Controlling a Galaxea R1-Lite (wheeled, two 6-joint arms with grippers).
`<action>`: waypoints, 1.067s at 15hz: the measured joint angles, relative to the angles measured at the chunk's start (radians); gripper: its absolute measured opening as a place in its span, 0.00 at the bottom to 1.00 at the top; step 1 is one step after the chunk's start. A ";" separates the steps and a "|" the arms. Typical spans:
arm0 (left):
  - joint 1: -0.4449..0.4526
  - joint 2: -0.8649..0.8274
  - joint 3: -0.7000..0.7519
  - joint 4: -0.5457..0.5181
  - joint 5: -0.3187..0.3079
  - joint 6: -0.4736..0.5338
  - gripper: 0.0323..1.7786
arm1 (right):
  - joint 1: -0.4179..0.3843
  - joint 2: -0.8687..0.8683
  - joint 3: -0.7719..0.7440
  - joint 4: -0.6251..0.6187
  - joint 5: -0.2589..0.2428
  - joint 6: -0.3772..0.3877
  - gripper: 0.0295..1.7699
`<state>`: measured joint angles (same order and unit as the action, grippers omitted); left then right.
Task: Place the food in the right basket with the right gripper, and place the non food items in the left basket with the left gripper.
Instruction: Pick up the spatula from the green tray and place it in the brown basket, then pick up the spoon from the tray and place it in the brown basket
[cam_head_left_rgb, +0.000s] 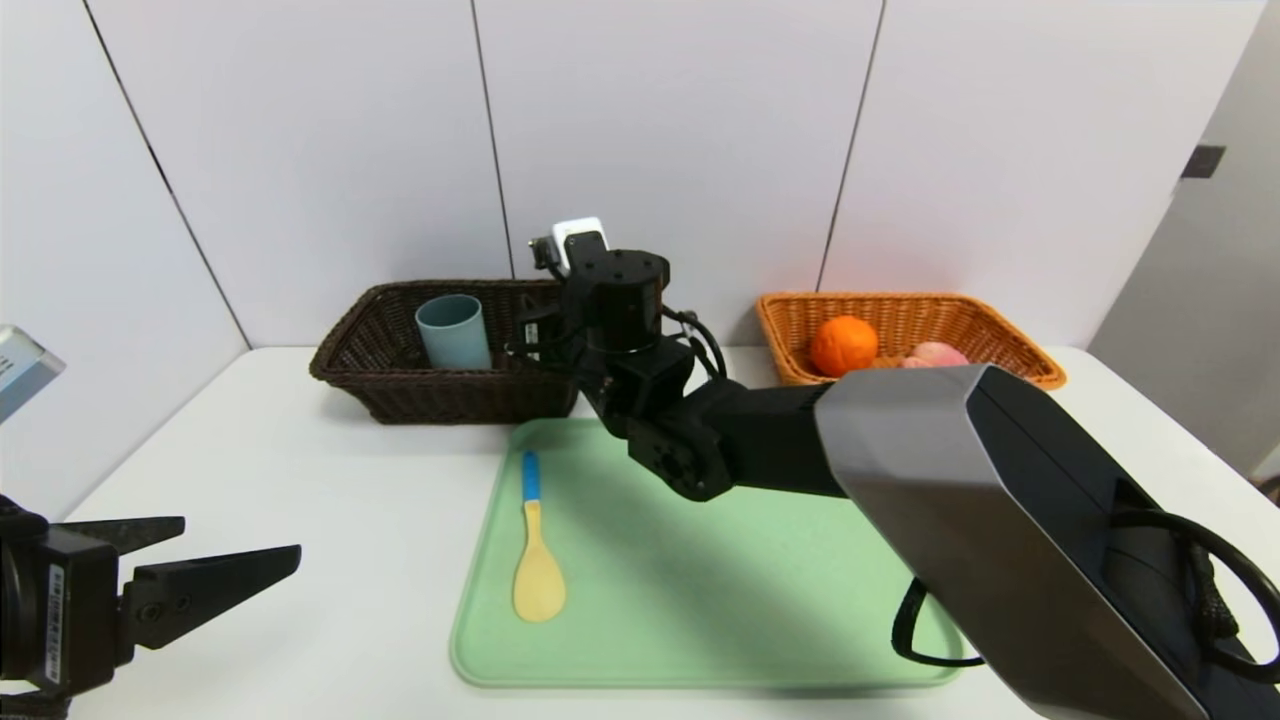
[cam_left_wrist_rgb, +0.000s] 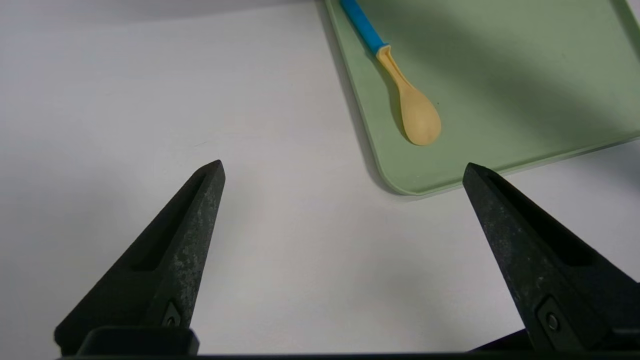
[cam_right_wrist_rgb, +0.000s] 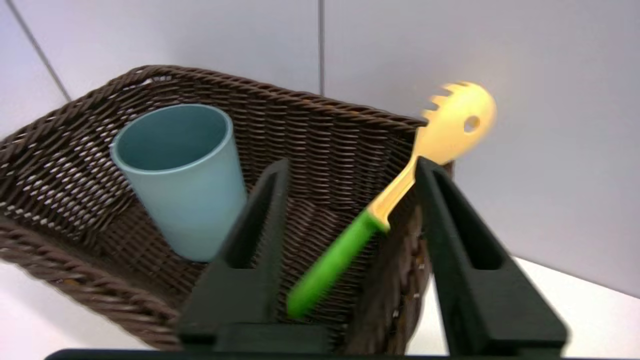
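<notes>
Two baskets, two spoons, one cup

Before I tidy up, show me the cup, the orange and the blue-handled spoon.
Cup (cam_head_left_rgb: 458, 340): head view, on its outer side.
Orange (cam_head_left_rgb: 844, 346): head view, middle of its skin.
Spoon (cam_left_wrist_rgb: 420, 119): left wrist view, on its bowl.

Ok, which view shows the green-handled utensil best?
The right wrist view: the green-handled utensil shows there from handle to toothed head, over the dark basket and between the right gripper's open fingers. The head view shows no part of it, the right arm covering that area; the left wrist view doesn't show it.
</notes>
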<state>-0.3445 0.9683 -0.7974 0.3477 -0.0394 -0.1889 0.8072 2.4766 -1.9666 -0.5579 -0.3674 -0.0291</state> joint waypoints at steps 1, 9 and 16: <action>0.000 0.000 0.000 0.000 0.000 0.000 0.95 | 0.000 -0.001 0.000 0.000 0.005 -0.001 0.58; -0.001 0.047 -0.146 0.003 0.014 0.001 0.95 | -0.021 -0.199 0.000 0.120 -0.037 -0.102 0.83; -0.076 0.198 -0.441 0.135 0.086 -0.042 0.95 | -0.156 -0.476 0.034 0.426 0.021 -0.100 0.91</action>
<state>-0.4200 1.1662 -1.2387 0.4823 0.0470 -0.2309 0.6513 2.0009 -1.9323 -0.1321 -0.3464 -0.1287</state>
